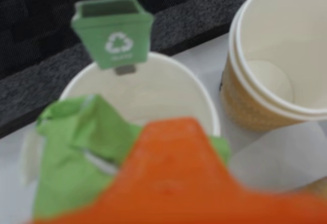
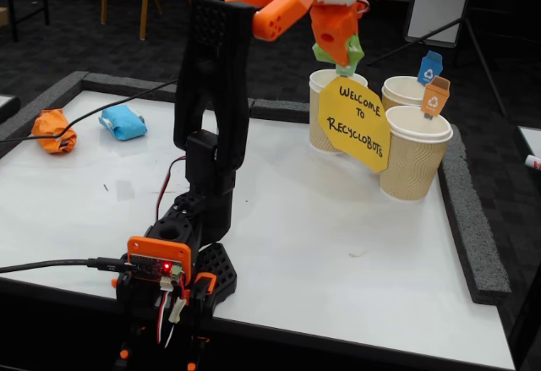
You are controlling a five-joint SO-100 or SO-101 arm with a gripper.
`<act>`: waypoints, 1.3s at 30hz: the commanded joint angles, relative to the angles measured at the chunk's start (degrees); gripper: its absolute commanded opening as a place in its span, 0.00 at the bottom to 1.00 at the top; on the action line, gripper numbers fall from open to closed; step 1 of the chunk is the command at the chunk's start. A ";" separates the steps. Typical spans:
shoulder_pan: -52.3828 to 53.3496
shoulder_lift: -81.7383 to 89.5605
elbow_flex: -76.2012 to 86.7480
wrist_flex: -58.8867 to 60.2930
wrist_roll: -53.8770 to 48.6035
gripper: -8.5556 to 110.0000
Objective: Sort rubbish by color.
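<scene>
Wrist view: orange hand [image 1: 173,183] fills the lower edge, blurred, closed on a crumpled green paper [image 1: 71,157] held at the near rim of a white cup [image 1: 148,89]; that cup carries a green recycling-bin tag [image 1: 113,30] on its far rim. A second cup [image 1: 278,55], ribbed tan outside, stands just right of it, interior bare. Fixed view: hand [image 2: 342,54] raised above the rearmost left cup [image 2: 325,84], green paper [image 2: 348,51] pinched at its tip, directly over the cup mouth. Yellow sign [image 2: 355,123] reading "Welcome to RecycloBots" stands before the cups. Blue tag [image 2: 430,67] and orange tag [image 2: 436,96] mark the other two cups. Orange wad [image 2: 52,130] and blue wad [image 2: 123,122] lie far left on the white tabletop [image 2: 321,219].
</scene>
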 commanded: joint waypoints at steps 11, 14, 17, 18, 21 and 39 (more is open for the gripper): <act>1.58 0.70 -8.26 -3.25 -1.67 0.29; 1.93 0.79 -8.26 -3.08 -1.67 0.31; 2.11 1.05 -8.44 -2.46 -1.67 0.31; 2.11 1.32 -8.70 -1.93 -1.67 0.30; 2.20 3.52 -8.79 -0.53 -1.67 0.19; 4.83 58.45 34.54 0.79 -1.58 0.07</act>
